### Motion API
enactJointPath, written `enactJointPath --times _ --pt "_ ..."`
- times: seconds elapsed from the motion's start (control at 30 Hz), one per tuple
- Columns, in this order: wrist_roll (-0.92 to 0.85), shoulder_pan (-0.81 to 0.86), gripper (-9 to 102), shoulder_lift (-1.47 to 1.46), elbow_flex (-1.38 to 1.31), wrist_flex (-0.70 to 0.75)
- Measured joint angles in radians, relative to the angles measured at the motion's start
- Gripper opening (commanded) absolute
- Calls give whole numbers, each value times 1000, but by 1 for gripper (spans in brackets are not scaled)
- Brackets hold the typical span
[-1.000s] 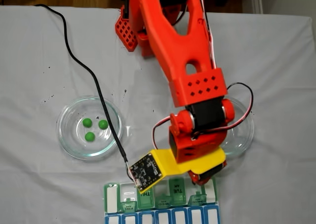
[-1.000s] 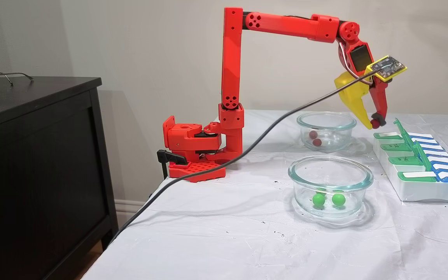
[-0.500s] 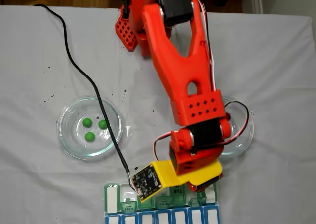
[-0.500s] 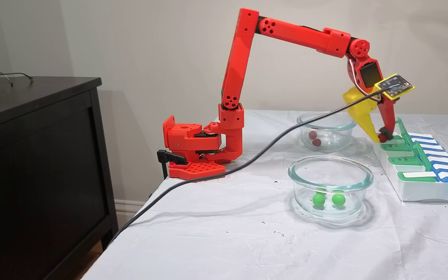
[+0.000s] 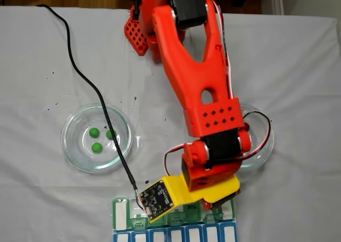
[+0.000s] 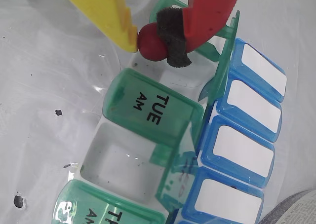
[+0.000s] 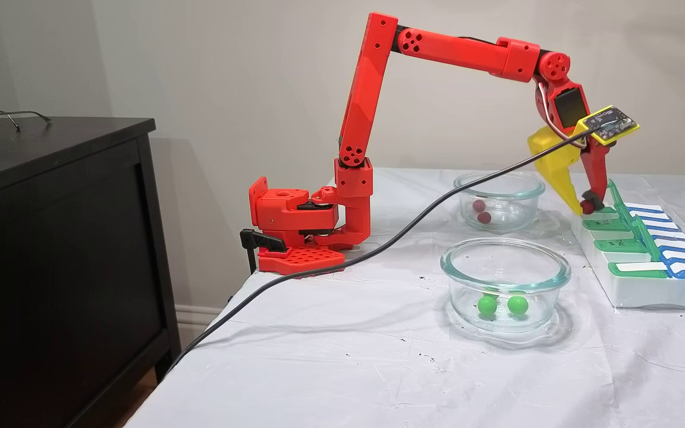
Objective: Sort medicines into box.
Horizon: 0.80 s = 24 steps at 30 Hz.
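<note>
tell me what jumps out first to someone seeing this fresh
The bright red arm reaches across the white-covered table, and its gripper pinches a dark red pill just above an open compartment of the green-lidded pill box. A glass dish at the overhead-looking fixed view's left holds three green pills.

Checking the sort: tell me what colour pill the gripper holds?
Dark red pill, clearest in the wrist view, pinched in the gripper.

A dark red pill (image 7: 587,206) is held between the jaws above the far end of the box (image 7: 646,279) at right. Green pills (image 7: 502,305) are seen in the near dish (image 7: 505,264) on the worktop (image 7: 348,356).
</note>
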Motion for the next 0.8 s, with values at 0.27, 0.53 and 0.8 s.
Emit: enactJointPath --times 0.27,0.53,0.8 --pt "-14 0 21 -2 -2 -28" --pt "-17 0 17 -2 -2 -28" --pt "-29 -18 7 11 -2 28"
